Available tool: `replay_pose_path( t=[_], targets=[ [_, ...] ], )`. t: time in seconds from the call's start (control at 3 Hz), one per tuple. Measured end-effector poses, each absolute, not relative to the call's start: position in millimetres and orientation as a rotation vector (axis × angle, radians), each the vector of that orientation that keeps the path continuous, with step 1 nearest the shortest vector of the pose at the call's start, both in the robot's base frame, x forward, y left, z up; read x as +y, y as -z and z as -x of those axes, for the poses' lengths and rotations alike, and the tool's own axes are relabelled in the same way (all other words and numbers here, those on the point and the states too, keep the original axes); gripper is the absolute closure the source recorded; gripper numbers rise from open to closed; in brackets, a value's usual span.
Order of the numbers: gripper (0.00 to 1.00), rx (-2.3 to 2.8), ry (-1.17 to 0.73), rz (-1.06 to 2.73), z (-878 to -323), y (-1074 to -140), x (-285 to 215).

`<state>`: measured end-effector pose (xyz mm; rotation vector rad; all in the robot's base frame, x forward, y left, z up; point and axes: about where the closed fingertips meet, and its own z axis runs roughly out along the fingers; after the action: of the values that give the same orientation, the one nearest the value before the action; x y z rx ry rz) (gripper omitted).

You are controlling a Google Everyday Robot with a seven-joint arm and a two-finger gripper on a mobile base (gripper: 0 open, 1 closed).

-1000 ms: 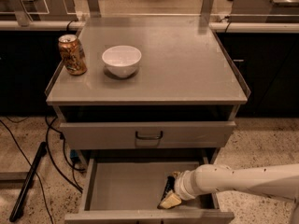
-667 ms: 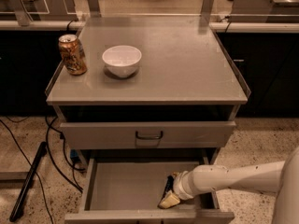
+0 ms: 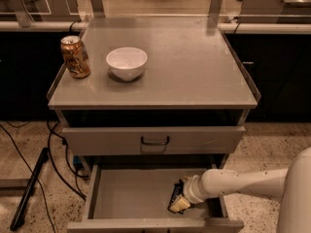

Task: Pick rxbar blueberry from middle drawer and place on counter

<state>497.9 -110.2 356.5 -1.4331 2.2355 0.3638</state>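
Observation:
The middle drawer point(image 3: 126, 198) is pulled open below the counter point(image 3: 189, 62). The rxbar blueberry point(image 3: 173, 193), a dark wrapper with white print, lies near the drawer's right side. My gripper point(image 3: 178, 204) reaches in from the right on a white arm and sits right at the bar, its pale fingertips low over the drawer floor. The bar shows between and just behind the fingers.
An orange-gold can point(image 3: 75, 56) and a white bowl point(image 3: 127, 62) stand on the counter's left half. The upper drawer front point(image 3: 154, 140) with a black handle is closed. Cables and a black rod point(image 3: 29, 188) lie on the floor at left.
The arm has shifted slightly, with more of its white body showing at the right edge. The gripper stays at the bar in the drawer.

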Motion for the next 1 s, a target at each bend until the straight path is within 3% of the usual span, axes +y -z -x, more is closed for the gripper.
replay_pose_path(
  t=[0.33,0.67,1.0],
  targets=[
    [0.06,2.236,-0.364,1.433,-498.0,-356.5,-110.2],
    [0.00,2.235,-0.363,1.428,-497.4,-355.3,-111.0],
    [0.00,2.234,-0.361,1.420,-496.9,-353.8,-112.1]
  ],
)
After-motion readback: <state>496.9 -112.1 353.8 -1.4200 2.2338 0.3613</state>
